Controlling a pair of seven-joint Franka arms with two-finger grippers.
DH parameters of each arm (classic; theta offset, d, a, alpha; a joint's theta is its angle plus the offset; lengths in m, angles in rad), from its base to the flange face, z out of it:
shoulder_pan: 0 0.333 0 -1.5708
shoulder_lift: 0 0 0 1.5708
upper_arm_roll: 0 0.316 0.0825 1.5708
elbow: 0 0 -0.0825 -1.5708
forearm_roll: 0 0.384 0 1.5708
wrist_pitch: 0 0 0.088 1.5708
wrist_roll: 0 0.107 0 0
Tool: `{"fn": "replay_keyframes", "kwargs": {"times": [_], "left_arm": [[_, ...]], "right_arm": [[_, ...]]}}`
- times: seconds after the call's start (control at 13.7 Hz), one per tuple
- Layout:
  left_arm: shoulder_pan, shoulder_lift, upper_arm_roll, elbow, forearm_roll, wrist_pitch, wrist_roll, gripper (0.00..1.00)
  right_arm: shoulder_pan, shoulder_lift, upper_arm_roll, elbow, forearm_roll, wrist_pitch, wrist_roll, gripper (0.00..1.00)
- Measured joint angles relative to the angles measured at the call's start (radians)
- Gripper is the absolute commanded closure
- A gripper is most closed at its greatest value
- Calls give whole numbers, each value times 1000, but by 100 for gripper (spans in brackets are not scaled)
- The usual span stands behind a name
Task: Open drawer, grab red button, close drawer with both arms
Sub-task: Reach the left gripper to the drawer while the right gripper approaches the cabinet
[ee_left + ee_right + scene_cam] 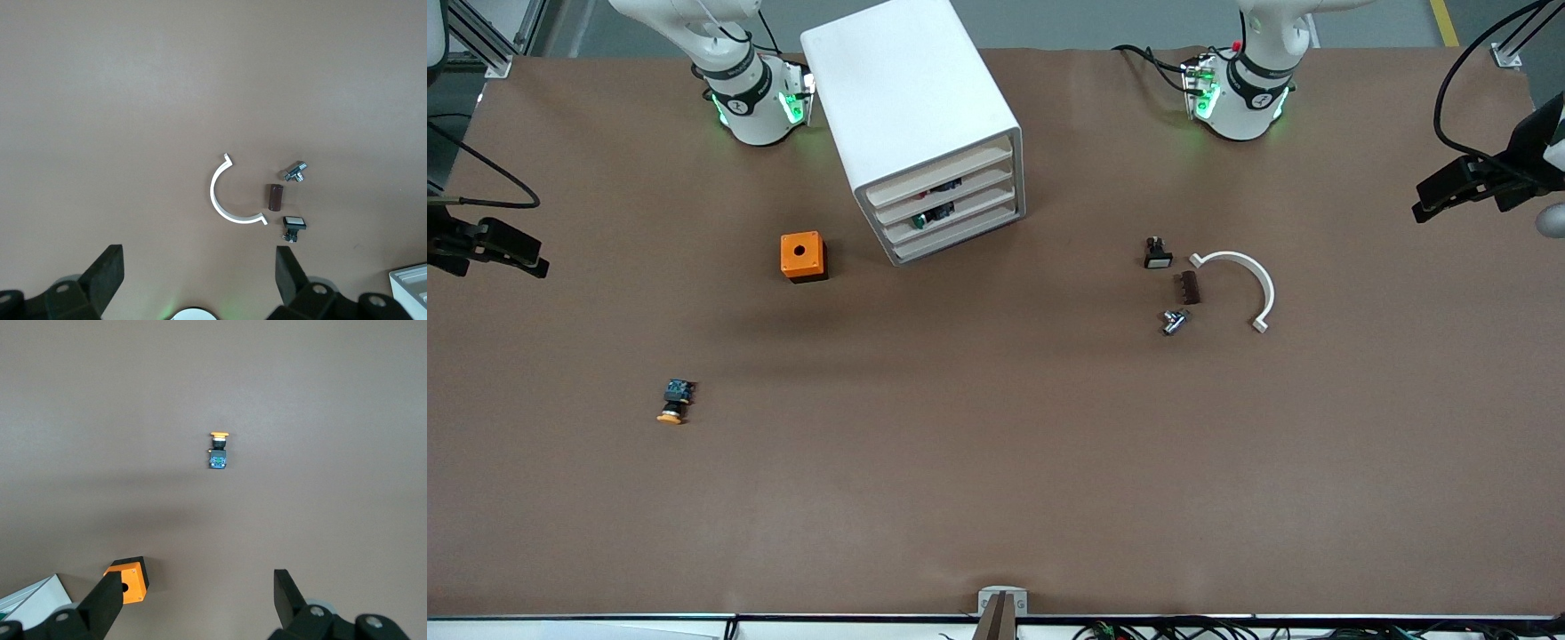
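The white cabinet (911, 107) stands between the arms' bases, its four cream drawer fronts facing the front camera. The drawer (947, 189), second-highest, is shut. The button is mostly hidden inside: only a dark bit with some red (941, 188) shows through the gap. Both grippers are at the edges of the front view. My left gripper (200, 257) hangs open and empty high over the table near the white arc (230, 197). High over the orange box (130, 579), my right gripper (197, 583) is open and empty too.
An orange box with a hole (802, 256) sits beside the cabinet. An orange-capped button (675, 402) lies toward the right arm's end. Toward the left arm's end lie a white-faced black button (1158, 253), a brown block (1188, 287), a metal fitting (1174, 321) and the white arc (1245, 283).
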Motion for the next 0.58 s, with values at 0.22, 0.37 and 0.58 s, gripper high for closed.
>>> {"fn": "replay_keyframes", "kwargs": {"times": [0.22,0.37,0.58], "left_arm": [[-2,0,-1,0,0,0,0,0],[-6,3,-3,0,0,0,0,0],[-23,42,-8,-5,-7,0,2,0]], "right_arm": [[0,0,0,0,0,0,0,0],[0,0,0,0,0,0,0,0],[1,0,2,0,0,1,0,0]]}}
